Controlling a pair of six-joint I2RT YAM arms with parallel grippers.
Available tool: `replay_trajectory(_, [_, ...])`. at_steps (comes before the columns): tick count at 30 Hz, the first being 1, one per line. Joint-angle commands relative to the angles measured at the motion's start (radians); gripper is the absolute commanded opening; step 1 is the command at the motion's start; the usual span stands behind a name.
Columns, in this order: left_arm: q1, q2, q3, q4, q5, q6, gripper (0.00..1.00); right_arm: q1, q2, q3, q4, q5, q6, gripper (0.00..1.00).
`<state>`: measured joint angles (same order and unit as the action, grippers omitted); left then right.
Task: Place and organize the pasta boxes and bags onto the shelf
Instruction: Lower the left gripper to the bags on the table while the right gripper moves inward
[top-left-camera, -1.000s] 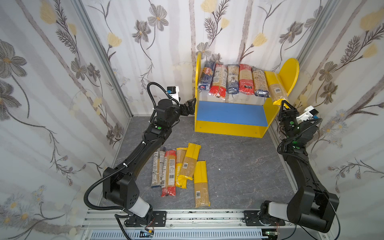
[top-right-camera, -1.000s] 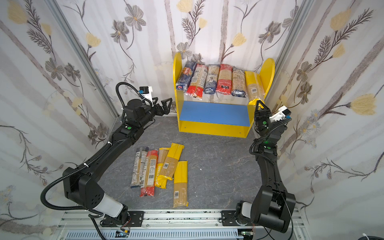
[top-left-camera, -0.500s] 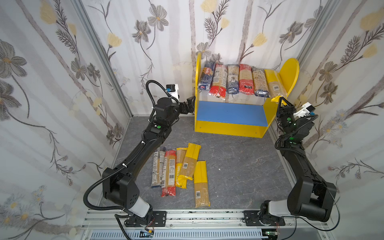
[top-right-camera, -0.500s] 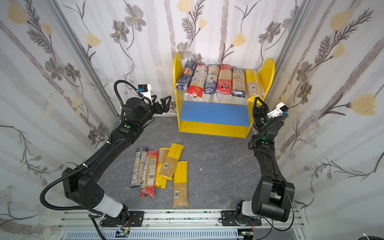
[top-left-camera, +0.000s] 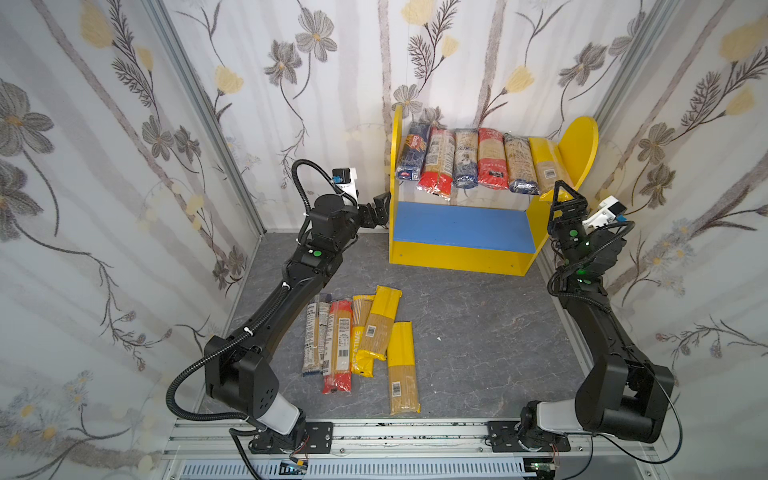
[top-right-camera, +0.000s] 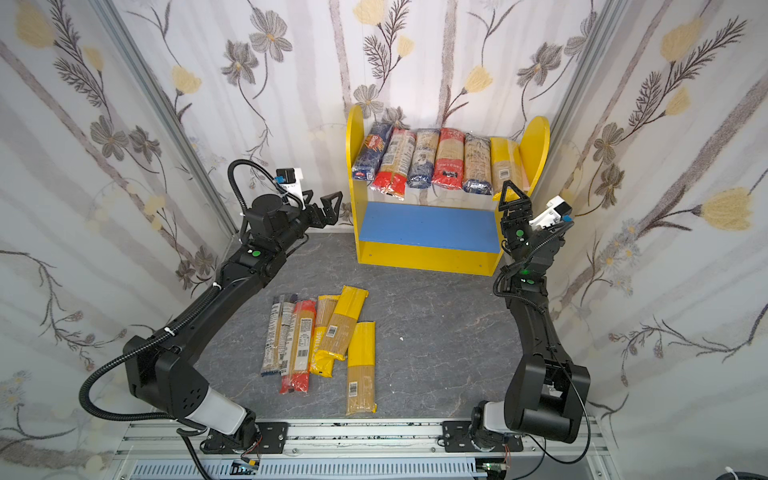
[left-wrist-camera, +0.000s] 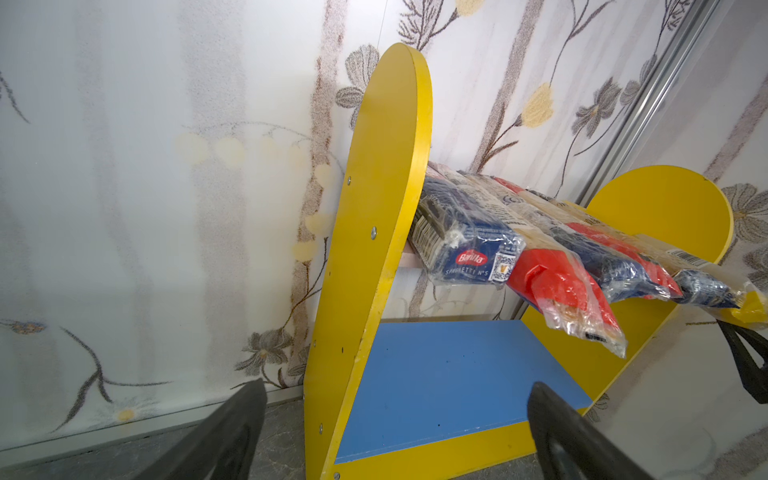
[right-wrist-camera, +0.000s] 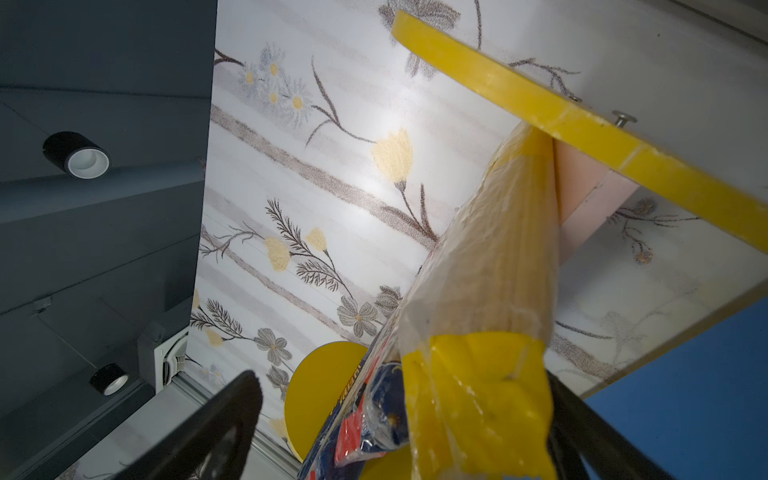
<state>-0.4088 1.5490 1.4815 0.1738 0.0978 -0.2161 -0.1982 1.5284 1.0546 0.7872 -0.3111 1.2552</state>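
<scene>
Six spaghetti packets (top-left-camera: 492, 160) lie side by side on the upper board (right-wrist-camera: 582, 185) of the shelf (top-left-camera: 457, 257), which stands at the grey tabletop's (top-left-camera: 478, 340) back edge. Their near ends overhang the board. The right gripper (top-right-camera: 510, 194) has its fingers apart around the overhanging end of the rightmost, yellow-ended packet (top-right-camera: 504, 166), not clamping it. The left gripper (top-right-camera: 324, 203), spread wide and empty, hovers just beside the shelf's left side panel (left-wrist-camera: 374, 208). Toward the tabletop's front-left lies a cluster of five more packets (top-right-camera: 303, 340).
</scene>
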Motion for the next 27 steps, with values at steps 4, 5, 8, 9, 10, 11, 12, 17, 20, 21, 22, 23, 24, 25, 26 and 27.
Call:
replay_trajectory(4, [-0.001,-0.034,-0.04,0.013,-0.012,-0.004,1.0,0.03,-0.07,-0.098,-0.036,-0.009,-0.01,1.0])
replay_trajectory(5, [-0.001,-0.039,-0.049,0.013,-0.012,-0.007,1.0,0.041,-0.084,-0.112,-0.06,-0.01,-0.021,1.0])
replay_trajectory(8, [-0.001,-0.065,-0.103,0.021,-0.013,-0.029,1.0,0.097,-0.142,-0.15,-0.178,0.007,-0.103,1.0])
replay_trajectory(9, [-0.003,-0.08,-0.129,0.027,-0.016,-0.037,1.0,0.121,-0.163,-0.16,-0.237,0.019,-0.141,1.0])
replay_trajectory(10, [-0.004,-0.097,-0.153,0.034,-0.023,-0.042,1.0,0.144,-0.182,-0.168,-0.29,0.027,-0.173,1.0])
replay_trajectory(11, [-0.005,-0.114,-0.178,0.039,-0.029,-0.043,1.0,0.161,-0.197,-0.178,-0.33,0.029,-0.19,1.0])
replay_trajectory(12, [-0.01,-0.131,-0.222,0.04,-0.035,-0.034,1.0,0.179,-0.212,-0.196,-0.358,0.022,-0.205,1.0])
replay_trajectory(17, [-0.087,-0.233,-0.407,0.039,-0.143,0.028,1.0,0.305,-0.269,-0.199,-0.615,0.081,-0.386,1.0])
replay_trajectory(20, [-0.122,-0.312,-0.522,0.041,-0.198,-0.027,1.0,0.41,-0.26,-0.159,-0.789,0.144,-0.508,1.0])
replay_trajectory(21, [-0.138,-0.341,-0.559,0.04,-0.22,-0.04,1.0,0.445,-0.249,-0.147,-0.833,0.154,-0.535,1.0])
replay_trajectory(22, [-0.157,-0.37,-0.596,0.039,-0.25,-0.046,1.0,0.485,-0.236,-0.134,-0.871,0.162,-0.56,1.0])
replay_trajectory(23, [-0.176,-0.394,-0.627,0.037,-0.274,-0.048,1.0,0.516,-0.222,-0.124,-0.908,0.171,-0.579,1.0])
replay_trajectory(24, [-0.195,-0.422,-0.661,0.034,-0.306,-0.048,1.0,0.555,-0.202,-0.107,-0.951,0.19,-0.602,1.0])
replay_trajectory(25, [-0.217,-0.45,-0.693,0.028,-0.333,-0.056,1.0,0.594,-0.178,-0.087,-1.0,0.216,-0.623,1.0])
replay_trajectory(26, [-0.229,-0.474,-0.72,0.022,-0.351,-0.068,1.0,0.625,-0.156,-0.071,-1.039,0.233,-0.642,1.0])
replay_trajectory(27, [-0.24,-0.502,-0.747,0.013,-0.365,-0.09,1.0,0.658,-0.13,-0.054,-1.078,0.248,-0.674,1.0])
